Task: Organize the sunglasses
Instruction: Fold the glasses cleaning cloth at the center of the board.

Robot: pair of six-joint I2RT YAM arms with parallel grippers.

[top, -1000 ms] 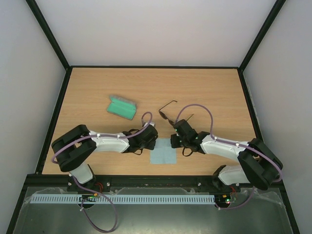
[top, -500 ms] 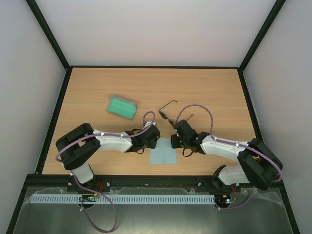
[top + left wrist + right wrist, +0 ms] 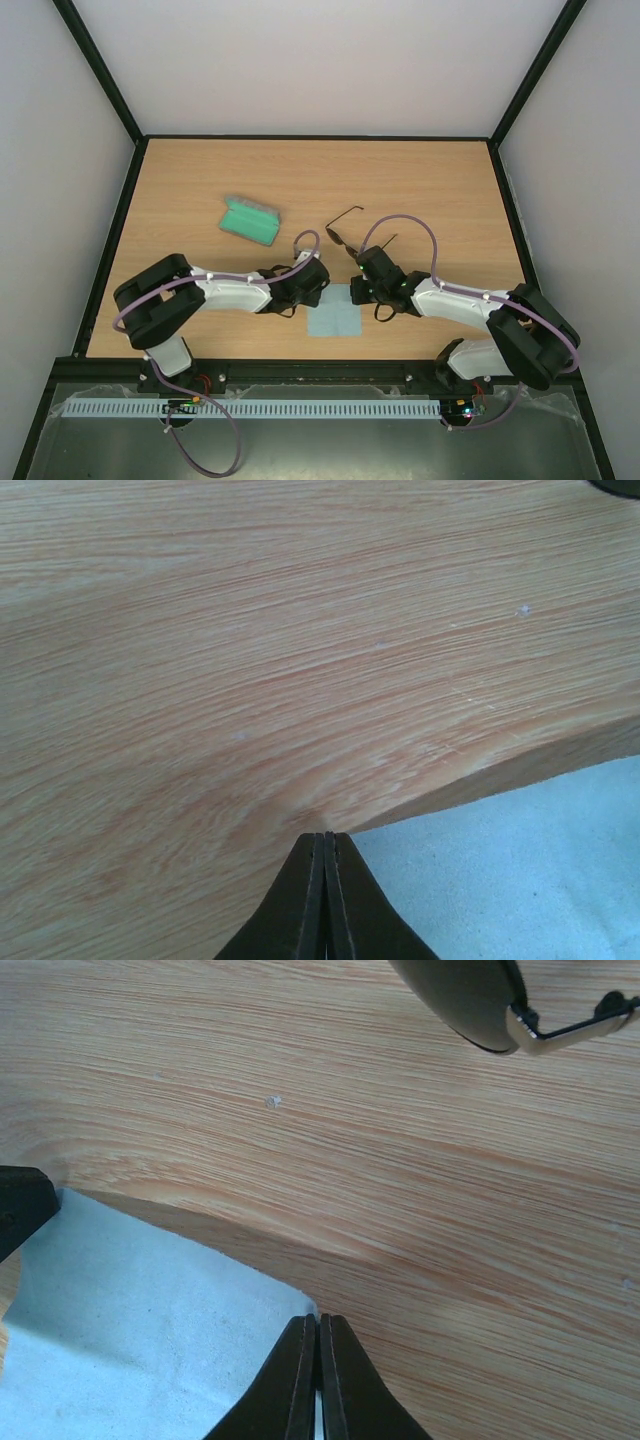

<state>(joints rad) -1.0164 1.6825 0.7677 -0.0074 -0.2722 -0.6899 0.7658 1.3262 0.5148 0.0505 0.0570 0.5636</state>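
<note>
While my L pincer & R pincer pinch cloth corners, sunglasses sit just far of R, axis diagonal, far-left to near-right; R nearer.

Light wood-grain table inside plain white walls, black frame posts at the corners

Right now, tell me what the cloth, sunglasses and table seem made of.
Cloth: soft fabric, probably microfibre; matte, finely grained, its lifted edge curves limply. Sunglasses: glossy dark lens, plastic or glass, in a thin shiny rim that looks metal. Table: pale wood grain, smooth; possibly laminate.
</note>
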